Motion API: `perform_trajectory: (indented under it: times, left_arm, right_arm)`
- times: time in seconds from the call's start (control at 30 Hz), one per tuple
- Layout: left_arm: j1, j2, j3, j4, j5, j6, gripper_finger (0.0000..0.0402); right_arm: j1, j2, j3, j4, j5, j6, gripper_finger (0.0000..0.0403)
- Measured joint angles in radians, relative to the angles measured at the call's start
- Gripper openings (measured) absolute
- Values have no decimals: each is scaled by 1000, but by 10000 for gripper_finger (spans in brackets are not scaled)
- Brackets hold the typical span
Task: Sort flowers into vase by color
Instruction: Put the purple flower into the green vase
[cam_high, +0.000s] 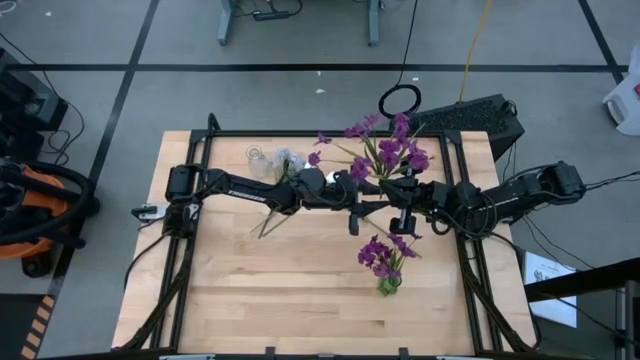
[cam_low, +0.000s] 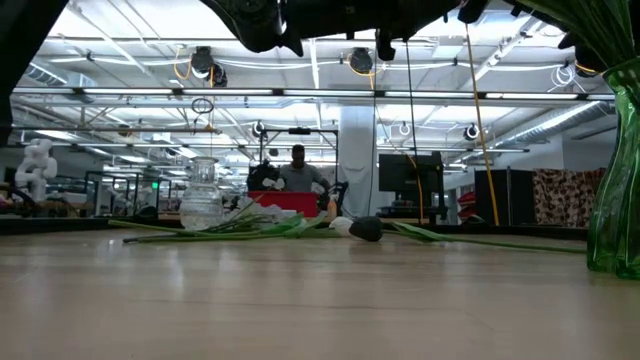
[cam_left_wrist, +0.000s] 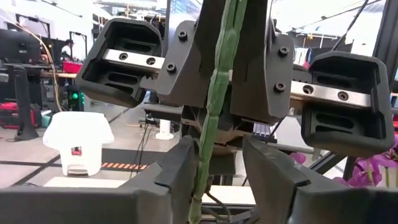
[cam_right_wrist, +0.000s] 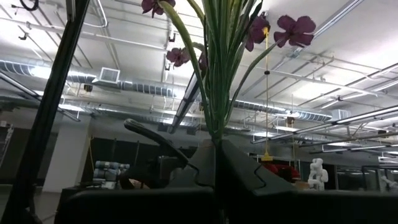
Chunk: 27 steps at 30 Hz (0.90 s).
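A: What is the surface (cam_high: 300, 290) made of?
B: Pale wood in jointed strips, with a smooth, low sheen.

A: And the stem (cam_left_wrist: 214, 106) between the left fingers (cam_left_wrist: 273, 180)?
B: Matt green plastic, faintly ribbed. The fingers look like matt black plastic.

A: The vases?
B: The green vase (cam_low: 615, 190) is glossy glass; the clear vase (cam_low: 202, 195) is ribbed glass. The purple flowers (cam_high: 385, 150) above the fingers look like soft cloth.

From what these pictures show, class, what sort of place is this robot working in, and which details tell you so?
Probably a large robotics lab or industrial workshop. The low view shows an open hall with exposed ceiling pipes and a person at a distant workstation; the high view shows a concrete floor marked with black tape lines around the wooden table.
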Motion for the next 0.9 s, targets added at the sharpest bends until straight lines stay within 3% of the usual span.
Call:
perform_trajectory:
  times: [0.3,0.9]
  left_arm:
    - [0,0,0,1,10,-34,114]
    - [0,0,0,-35,11,-26,113]
  right_arm:
    - [0,0,0,-2,0,0,0]
    - [1,0,0,-7,0,0,0]
